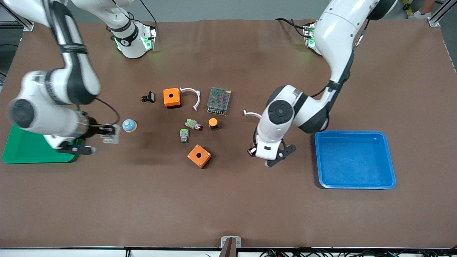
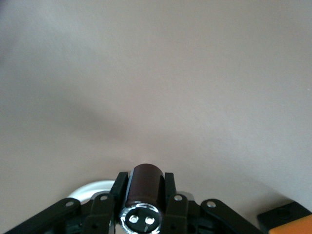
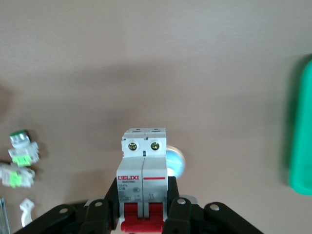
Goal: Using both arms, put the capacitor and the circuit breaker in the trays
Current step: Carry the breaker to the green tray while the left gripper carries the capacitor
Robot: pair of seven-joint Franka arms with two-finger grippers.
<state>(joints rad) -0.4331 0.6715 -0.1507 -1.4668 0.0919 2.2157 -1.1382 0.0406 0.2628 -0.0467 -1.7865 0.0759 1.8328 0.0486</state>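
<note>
My right gripper (image 1: 107, 134) is shut on the circuit breaker (image 1: 111, 135), a light-grey block with red toggles. It holds it above the table between the green tray (image 1: 25, 151) and a blue dome (image 1: 129, 125). In the right wrist view the breaker (image 3: 144, 168) sits between the fingers (image 3: 178, 209). My left gripper (image 1: 253, 152) is shut on the capacitor (image 1: 251, 151), a dark cylinder. It is above bare table between an orange box (image 1: 199, 156) and the blue tray (image 1: 357, 185). In the left wrist view the capacitor (image 2: 144, 187) is clamped between the fingers (image 2: 169, 185).
Mid-table lie a second orange box (image 1: 172, 97), a mesh power supply (image 1: 219, 100), two white clips (image 1: 191, 95) (image 1: 251, 114), a black clip part (image 1: 148, 96), an orange-capped button (image 1: 213, 123) and two green-topped parts (image 1: 192, 124) (image 1: 184, 135).
</note>
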